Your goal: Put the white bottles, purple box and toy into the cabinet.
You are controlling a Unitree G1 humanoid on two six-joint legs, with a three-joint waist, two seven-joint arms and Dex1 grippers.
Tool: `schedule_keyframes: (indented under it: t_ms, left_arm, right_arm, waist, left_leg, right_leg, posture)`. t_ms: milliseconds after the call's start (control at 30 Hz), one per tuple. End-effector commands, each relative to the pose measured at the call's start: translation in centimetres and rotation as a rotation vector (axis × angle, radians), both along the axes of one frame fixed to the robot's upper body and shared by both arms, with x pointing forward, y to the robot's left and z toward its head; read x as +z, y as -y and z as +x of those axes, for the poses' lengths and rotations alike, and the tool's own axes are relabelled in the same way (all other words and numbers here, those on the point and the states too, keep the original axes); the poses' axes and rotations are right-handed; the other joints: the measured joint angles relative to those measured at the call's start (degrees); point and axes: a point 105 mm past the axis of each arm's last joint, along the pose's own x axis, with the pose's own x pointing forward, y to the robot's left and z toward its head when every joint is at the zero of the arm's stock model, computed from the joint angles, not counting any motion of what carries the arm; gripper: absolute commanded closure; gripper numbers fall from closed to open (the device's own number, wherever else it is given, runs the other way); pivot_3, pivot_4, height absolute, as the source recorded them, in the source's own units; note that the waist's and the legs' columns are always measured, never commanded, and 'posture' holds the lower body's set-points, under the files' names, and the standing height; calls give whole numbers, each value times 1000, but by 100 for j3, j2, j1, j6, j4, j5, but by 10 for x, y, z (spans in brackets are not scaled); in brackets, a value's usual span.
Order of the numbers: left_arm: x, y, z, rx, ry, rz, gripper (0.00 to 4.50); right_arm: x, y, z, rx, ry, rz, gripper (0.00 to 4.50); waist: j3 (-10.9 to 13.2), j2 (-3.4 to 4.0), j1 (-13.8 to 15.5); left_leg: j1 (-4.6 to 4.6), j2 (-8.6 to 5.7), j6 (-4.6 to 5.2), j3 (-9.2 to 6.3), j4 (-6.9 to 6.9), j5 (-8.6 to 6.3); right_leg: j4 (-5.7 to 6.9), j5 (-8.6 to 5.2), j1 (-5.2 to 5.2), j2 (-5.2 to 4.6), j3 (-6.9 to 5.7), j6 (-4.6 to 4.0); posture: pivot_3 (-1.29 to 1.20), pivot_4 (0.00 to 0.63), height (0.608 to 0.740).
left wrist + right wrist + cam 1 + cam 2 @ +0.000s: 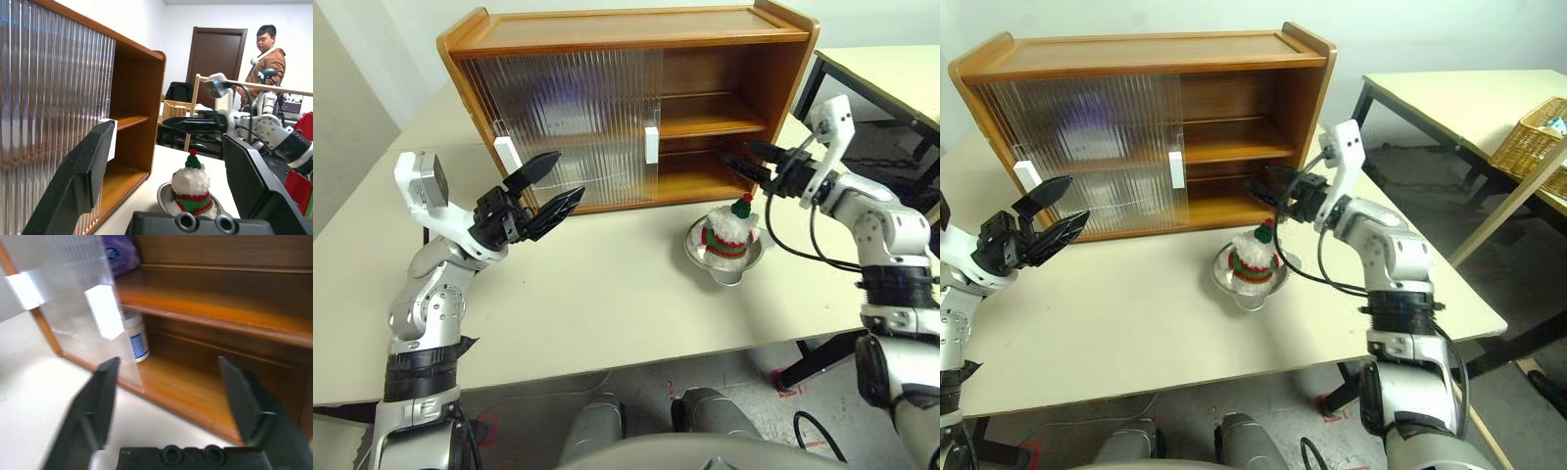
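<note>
Toy point(731, 231) sits in bowl point(697, 253) before cabinet point(724, 117).

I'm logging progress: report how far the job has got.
Done: the purple box sits on the cabinet's upper shelf, and a white bottle on its lower shelf. In hand: nothing; both the left gripper and right gripper are open. Left: the toy, in a metal bowl.

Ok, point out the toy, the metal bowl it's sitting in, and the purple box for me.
toy point(728, 233), left eye view, on its fluffy white body.
metal bowl point(693, 244), left eye view, on the bare rim left of the toy.
purple box point(117, 254), right wrist view, on its front, upper cabinet shelf.
</note>
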Motion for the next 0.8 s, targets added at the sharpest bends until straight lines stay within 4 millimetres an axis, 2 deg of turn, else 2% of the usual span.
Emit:
schedule_keyframes:
  t_ms: [33, 267, 400, 567, 800]
  left_arm:
    - [-1, -1, 1, -3, -1, 13, 0]
    - [-2, -1, 1, -6, -4, 14, 0]
    - [-2, -3, 0, -3, -6, 16, 0]
    - [-1, -4, 0, 2, -3, 19, 0]
    - [0, -4, 0, 4, 1, 19, 0]
  right_arm:
    - [-1, 6, -15, 27, -24, 16, 41]
    - [-15, 4, -45, 108, -98, 31, 41]
    - [-36, 1, -62, 142, -156, 5, 41]
    - [-61, 5, -72, 137, -221, -36, 41]
    - [-76, 9, -76, 130, -245, -60, 41]
  waist:
    - [0, -1, -4]
    - [0, -2, -24]
    - [0, -2, -35]
    - [0, -2, -41]
    - [1, -4, -42]
  left_leg:
    - [13, -4, 0, 0, 0, 0]
    - [21, -17, 0, -5, 4, 0]
    - [16, -19, -3, -6, 3, -1]
    - [11, -23, -10, -7, -1, -6]
    - [10, -24, -13, -9, -5, -8]
  right_leg:
    - [0, -2, 12, 0, 1, 3]
    - [0, -9, 30, -4, 5, 13]
    - [-1, -20, 27, -4, 8, 19]
    - [-3, -32, 23, -8, 9, 24]
    - [-4, -35, 22, -9, 10, 25]
  posture:
    - [-62, 0, 740]
    - [-83, 7, 740]
    - [-79, 8, 740]
    - [-77, 8, 740]
    - [-73, 6, 740]
